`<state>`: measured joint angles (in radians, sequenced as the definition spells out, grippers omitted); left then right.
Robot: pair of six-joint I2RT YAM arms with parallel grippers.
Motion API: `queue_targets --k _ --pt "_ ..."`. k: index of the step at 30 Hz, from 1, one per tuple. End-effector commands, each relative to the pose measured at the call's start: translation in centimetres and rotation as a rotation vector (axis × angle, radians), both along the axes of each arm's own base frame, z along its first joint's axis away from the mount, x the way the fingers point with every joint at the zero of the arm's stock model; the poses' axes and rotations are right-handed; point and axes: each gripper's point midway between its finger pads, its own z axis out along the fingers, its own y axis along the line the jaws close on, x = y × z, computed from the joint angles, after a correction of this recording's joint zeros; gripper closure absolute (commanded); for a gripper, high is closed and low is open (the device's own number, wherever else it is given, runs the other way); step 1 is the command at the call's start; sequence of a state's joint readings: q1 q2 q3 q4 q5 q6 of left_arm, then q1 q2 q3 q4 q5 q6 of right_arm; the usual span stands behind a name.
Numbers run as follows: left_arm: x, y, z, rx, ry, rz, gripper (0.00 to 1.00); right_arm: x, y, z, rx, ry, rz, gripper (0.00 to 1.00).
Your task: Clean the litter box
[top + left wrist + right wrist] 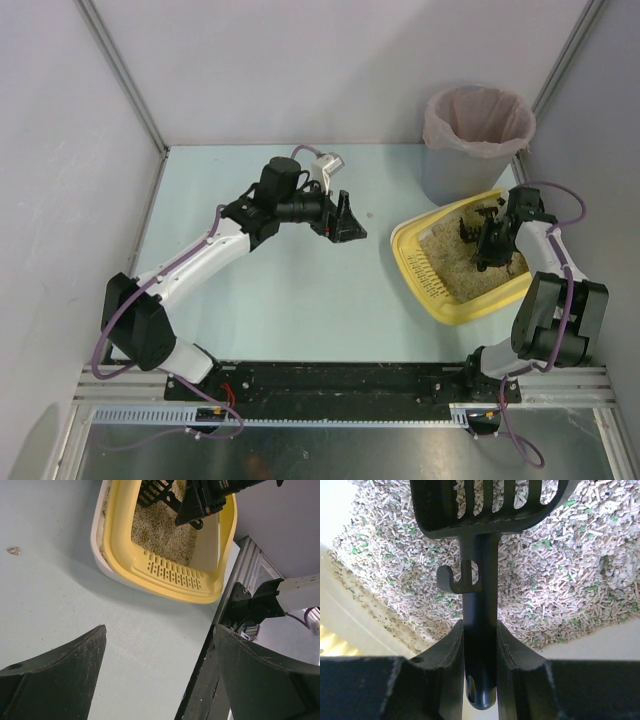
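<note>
The yellow litter box (pixel 455 304) sits at the right of the table, with beige pellet litter (pixel 560 580) inside. My right gripper (pixel 480 626) is above the litter and shut on the handle of a black slotted scoop (pixel 480 570). The scoop's head (pixel 467 229) points over the litter toward the far side. My left gripper (pixel 345 220) hovers over the table's middle, left of the box. It is open with nothing between its fingers (pixel 75 655). In the left wrist view the box rim (pixel 170 575) shows ahead, with the scoop (pixel 155 492) above it.
A grey round bin with a pink bag liner (pixel 478 125) stands just behind the litter box. A small crumb (pixel 14 550) lies on the pale table between my left gripper and the box. White walls close in the table. The black rail (pixel 340 380) runs along its near edge.
</note>
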<state>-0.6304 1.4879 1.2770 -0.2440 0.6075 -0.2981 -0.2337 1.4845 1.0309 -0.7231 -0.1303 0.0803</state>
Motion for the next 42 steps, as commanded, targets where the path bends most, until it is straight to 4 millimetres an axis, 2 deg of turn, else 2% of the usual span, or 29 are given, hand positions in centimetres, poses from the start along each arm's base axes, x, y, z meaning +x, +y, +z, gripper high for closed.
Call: queue_targets --k 1,12,18,24,29,35,39,42 --pt "-0.5 -0.5 1.3 -0.042 -0.020 -0.028 0.08 5.2 -1.2 2.6 0.004 -0.259 -0.046 1.00" --pt "-0.5 -0.6 1.1 -0.039 -0.016 -0.030 0.08 6.3 0.5 2.9 0.126 -0.360 0.009 1.00" --pt "-0.5 -0.8 0.8 -0.036 -0.008 -0.032 0.08 6.1 0.9 4.0 0.122 -0.426 0.042 1.00" --pt "-0.7 -0.9 0.8 -0.037 -0.005 -0.037 0.08 5.6 0.9 3.9 0.142 -0.438 0.042 1.00" --pt "-0.6 -0.9 0.8 -0.038 -0.006 -0.037 0.08 5.0 0.6 3.8 0.164 -0.419 0.007 1.00" --pt "-0.9 -1.1 0.8 -0.039 -0.001 -0.045 0.08 4.6 1.2 4.3 0.264 -0.416 -0.032 1.00" --pt "-1.0 -1.2 0.6 -0.036 0.003 -0.048 0.08 4.5 0.7 4.4 0.325 -0.404 -0.106 1.00" --pt "-1.0 -1.3 0.7 -0.037 0.003 -0.049 0.08 4.2 0.0 3.6 0.321 -0.370 -0.155 1.00"
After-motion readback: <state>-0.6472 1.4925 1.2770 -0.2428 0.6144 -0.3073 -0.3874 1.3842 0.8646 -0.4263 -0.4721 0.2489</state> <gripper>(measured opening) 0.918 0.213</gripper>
